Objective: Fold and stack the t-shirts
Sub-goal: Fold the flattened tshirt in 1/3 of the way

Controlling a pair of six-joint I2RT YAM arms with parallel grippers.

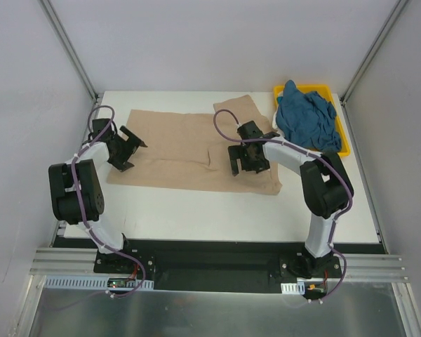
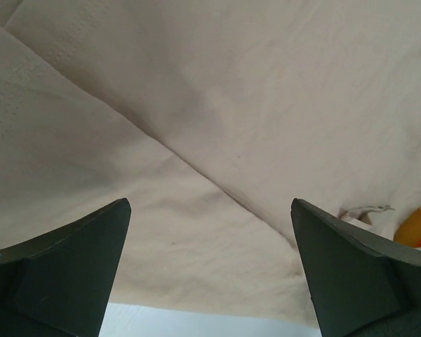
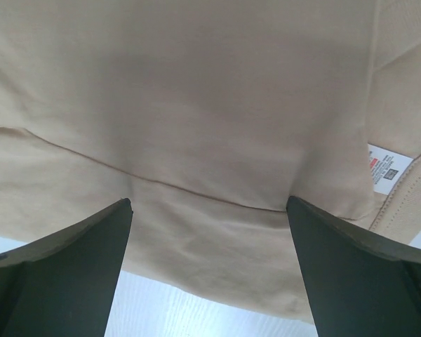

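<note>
Fingers (image 2: 63,274) of the left gripper (image 1: 130,149) and the right gripper (image 1: 244,163) are spread wide and empty above a tan-beige t-shirt (image 1: 182,144). It lies flat and lightly creased on the white table (image 1: 231,210). A teal-blue t-shirt (image 1: 305,116) sits crumpled in a yellow tray (image 1: 319,88) at the far right.
</note>
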